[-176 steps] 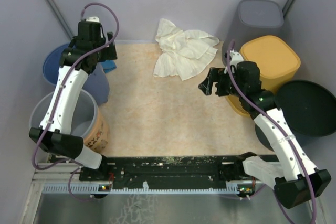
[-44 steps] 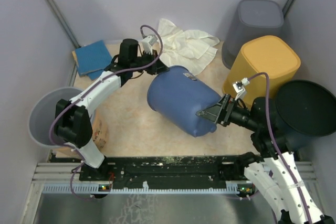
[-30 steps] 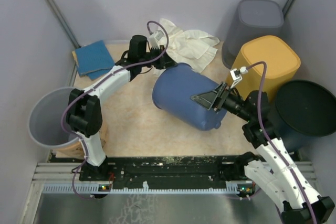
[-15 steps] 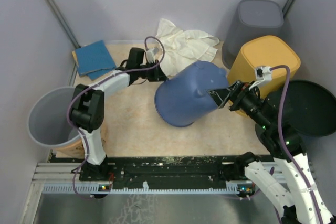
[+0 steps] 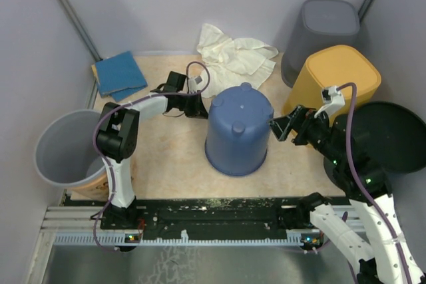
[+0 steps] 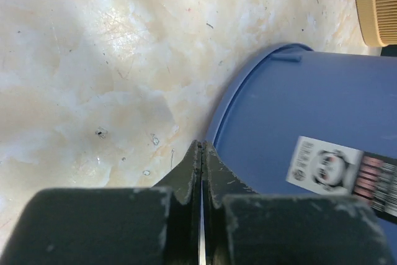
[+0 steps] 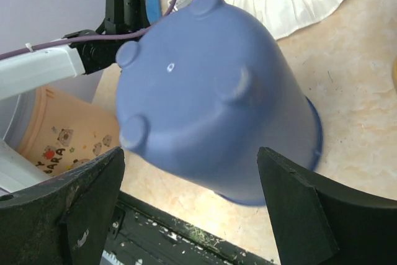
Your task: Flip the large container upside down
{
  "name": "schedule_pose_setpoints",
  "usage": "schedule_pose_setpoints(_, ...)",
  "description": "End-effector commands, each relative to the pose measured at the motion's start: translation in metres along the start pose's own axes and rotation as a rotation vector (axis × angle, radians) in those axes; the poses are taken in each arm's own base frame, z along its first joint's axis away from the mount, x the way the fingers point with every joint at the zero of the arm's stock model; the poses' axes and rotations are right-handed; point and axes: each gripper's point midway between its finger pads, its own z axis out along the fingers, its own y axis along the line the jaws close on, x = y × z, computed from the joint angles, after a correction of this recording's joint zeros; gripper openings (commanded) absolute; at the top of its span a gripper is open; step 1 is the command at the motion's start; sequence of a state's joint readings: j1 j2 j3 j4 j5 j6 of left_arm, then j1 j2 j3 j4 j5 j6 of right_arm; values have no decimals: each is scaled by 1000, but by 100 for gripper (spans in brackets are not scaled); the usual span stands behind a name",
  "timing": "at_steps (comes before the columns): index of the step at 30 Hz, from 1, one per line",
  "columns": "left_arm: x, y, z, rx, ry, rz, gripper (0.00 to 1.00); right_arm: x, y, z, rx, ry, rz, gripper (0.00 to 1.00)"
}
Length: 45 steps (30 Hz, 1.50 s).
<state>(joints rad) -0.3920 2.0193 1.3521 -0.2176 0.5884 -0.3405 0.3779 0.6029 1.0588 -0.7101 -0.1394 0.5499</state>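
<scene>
The large container (image 5: pixel 238 131) is a blue bin standing mouth down on the beige table, its footed base facing up. My left gripper (image 5: pixel 200 106) is shut and empty, low at the bin's left side. In the left wrist view its fingertips (image 6: pixel 200 153) are pressed together right beside the bin's lower rim (image 6: pixel 310 110). My right gripper (image 5: pixel 283 126) is open just right of the bin and holds nothing. In the right wrist view the bin (image 7: pixel 211 85) fills the space ahead of the spread fingers (image 7: pixel 93 190), apart from them.
A white cloth (image 5: pixel 233 58) and a blue pad (image 5: pixel 120 74) lie at the back. An upturned grey bin (image 5: pixel 326 28), a yellow bin (image 5: pixel 339 78) and a black bin (image 5: pixel 389 134) crowd the right side. A grey bucket (image 5: pixel 63 151) with a patterned orange one (image 5: pixel 123 171) stands at the left.
The blue bin has swung from tilted on its side to standing mouth down. My left gripper dropped to its lower left side. My right gripper has come off to the right.
</scene>
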Motion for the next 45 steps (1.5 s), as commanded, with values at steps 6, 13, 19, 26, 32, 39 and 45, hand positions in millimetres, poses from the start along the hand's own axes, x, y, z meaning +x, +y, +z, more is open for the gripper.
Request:
schedule_pose_setpoints(6,-23,-21,-21,7,-73,18,5,-10,11,-7,-24,34,-95,88)
schedule_pose_setpoints(13,-75,-41,-103,-167,-280,116,46,-8,-9,-21,87,66,-165,88)
schedule_pose_setpoints(19,-58,-78,-172,-180,-356,214,54,43,-29,-26,80,276,-256,88)
schedule_pose_setpoints(26,26,-86,-214,-176,-304,216,56,85,-10,-38,-118,368,-229,89)
schedule_pose_setpoints(32,29,-116,-235,-86,-355,196,60,132,8,-22,-348,442,-79,89)
schedule_pose_setpoints(39,39,-134,-219,10,-290,192,61,105,-4,34,-278,152,128,89)
schedule_pose_setpoints(45,36,-134,-216,7,-307,180,62,65,-52,102,-2,-118,363,88)
